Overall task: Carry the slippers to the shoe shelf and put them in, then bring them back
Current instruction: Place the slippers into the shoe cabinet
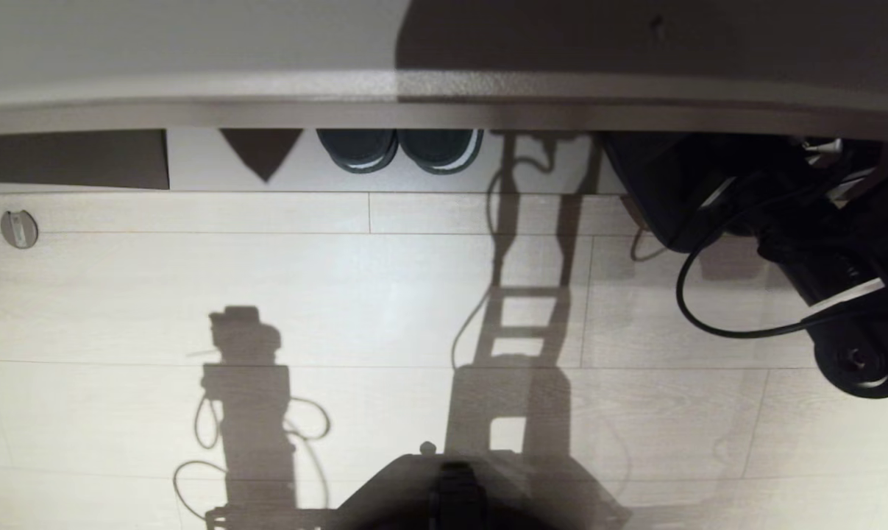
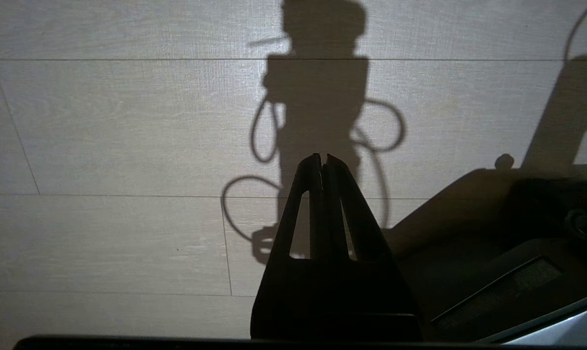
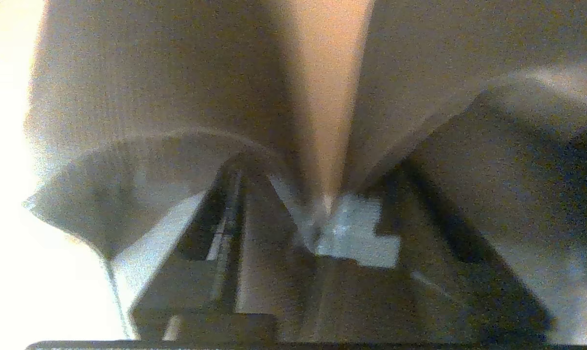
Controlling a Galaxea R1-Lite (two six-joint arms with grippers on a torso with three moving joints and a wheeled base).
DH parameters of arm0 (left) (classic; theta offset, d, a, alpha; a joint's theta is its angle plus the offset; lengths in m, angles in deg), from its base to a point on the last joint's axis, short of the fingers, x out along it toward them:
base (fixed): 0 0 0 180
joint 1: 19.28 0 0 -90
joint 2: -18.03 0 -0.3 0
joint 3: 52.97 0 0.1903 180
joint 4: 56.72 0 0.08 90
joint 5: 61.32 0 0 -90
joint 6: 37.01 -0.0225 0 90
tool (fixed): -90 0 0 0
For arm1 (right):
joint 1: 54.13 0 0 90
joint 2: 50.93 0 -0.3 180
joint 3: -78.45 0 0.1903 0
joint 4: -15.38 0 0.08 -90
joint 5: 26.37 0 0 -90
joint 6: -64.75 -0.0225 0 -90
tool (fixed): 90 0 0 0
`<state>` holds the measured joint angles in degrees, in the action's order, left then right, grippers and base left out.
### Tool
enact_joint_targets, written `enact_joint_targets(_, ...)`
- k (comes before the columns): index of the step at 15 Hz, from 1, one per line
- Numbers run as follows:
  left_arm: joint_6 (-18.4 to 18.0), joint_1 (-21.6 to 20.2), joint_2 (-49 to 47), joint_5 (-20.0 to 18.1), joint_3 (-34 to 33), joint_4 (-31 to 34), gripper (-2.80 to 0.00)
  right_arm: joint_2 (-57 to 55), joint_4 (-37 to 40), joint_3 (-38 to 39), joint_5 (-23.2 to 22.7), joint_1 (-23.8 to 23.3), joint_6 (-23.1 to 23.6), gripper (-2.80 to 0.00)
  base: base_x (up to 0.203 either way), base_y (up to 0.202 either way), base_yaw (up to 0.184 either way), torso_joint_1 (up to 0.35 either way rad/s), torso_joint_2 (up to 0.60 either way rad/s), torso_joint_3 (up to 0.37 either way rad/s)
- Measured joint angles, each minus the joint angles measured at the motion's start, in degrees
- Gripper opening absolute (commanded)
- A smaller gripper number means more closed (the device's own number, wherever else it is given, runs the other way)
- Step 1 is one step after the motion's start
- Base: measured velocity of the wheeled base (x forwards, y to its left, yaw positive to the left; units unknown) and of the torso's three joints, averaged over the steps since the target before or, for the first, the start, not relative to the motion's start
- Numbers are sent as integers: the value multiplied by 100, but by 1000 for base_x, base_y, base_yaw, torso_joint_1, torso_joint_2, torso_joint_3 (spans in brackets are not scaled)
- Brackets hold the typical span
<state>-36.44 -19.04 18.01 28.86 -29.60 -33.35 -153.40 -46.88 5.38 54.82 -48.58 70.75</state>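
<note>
Head view: my right arm (image 1: pixel 819 243) reaches in under the overhanging ledge (image 1: pixel 444 96) at the far right; its pincer is hidden beneath that ledge. A dark pair of shoes with a white stripe along the sole (image 1: pixel 399 149) sits side by side on the pale base board, toes toward me, well left of my arm. The grey slippers are not identifiable here. Pale plank floor (image 1: pixel 341 294) carries my own shadow.

Left wrist view: my left pincer (image 2: pixel 322 160) hangs above the floor, tips pressed together, holding nothing.

Right wrist view: heavily blurred. Tan surfaces (image 3: pixel 176 73) close ahead, dark shapes below. My right pincer stands apart; I cannot tell whether anything sits in it.
</note>
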Motion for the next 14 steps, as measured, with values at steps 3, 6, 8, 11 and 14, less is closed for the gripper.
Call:
enact_joint_targets(3, 0, -5, 0, -1, 0, 2, -280, 138, 25, 260, -5, 0, 98, 0, 0, 0, 0, 0, 0, 0)
enact_joint_targets(6, 2, 2, 0, -1, 0, 7, -280, 404, 46, 476, -5, 2, 199, 0, 0, 0, 0, 0, 0, 0)
enact_joint_targets(8, 1, 2, 0, 2, 0, 10, -280, 652, 46, 716, -2, -5, 295, 0, 0, 0, 0, 0, 0, 0)
enact_joint_targets(11, 2, 2, 0, 0, 0, 10, -280, 937, 66, 965, 4, -5, 323, 0, 0, 0, 0, 0, 0, 0)
enact_joint_targets(14, 2, 2, 0, 0, 0, 10, -280, 1399, 72, 1687, 11, -2, 484, 0, 0, 0, 0, 0, 0, 0)
